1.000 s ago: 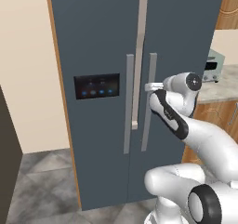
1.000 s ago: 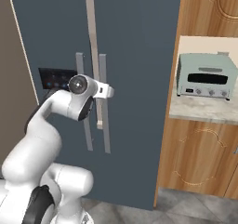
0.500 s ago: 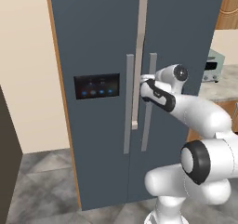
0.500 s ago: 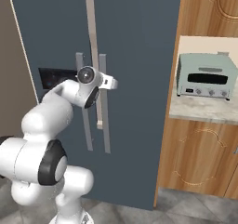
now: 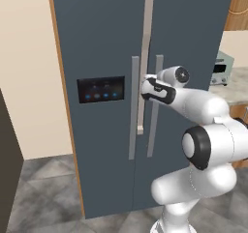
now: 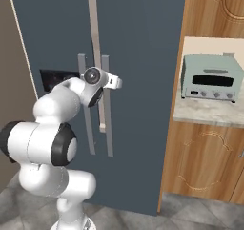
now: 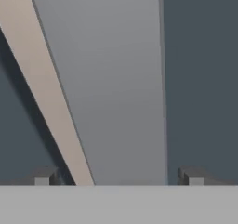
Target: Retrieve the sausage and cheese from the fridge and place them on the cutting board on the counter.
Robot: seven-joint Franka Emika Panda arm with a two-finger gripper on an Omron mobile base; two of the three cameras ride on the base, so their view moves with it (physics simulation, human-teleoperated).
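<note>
Two doors of the fridge [image 5: 106, 43] are both closed, so its contents, sausage and cheese included, are hidden behind them. Long light-grey right-door handle [image 5: 154, 106] and left-door handle [image 5: 133, 106] hang either side of the centre seam; the black blue-lit panel [image 5: 100, 89] sits on the left door. Gripper [image 7: 118, 177] is up against the fridge front at handle height, near the seam. In the hand view the two dark fingertips [image 7: 45, 175] stand wide apart with a broad grey handle bar running between them, not pinched by either tip: jaws spread, holding nothing. A pale strip crosses that view diagonally beside the bar. In the left base view the hand [image 5: 157, 89] overlaps the upper part of the right-door handle; whether the fingers touch it cannot be read. Right of the fridge, a pale-green toaster oven [image 6: 212, 78] stands on the counter [image 6: 209, 112] in a wooden alcove, above a brown cabinet [image 6: 202, 162].
</note>
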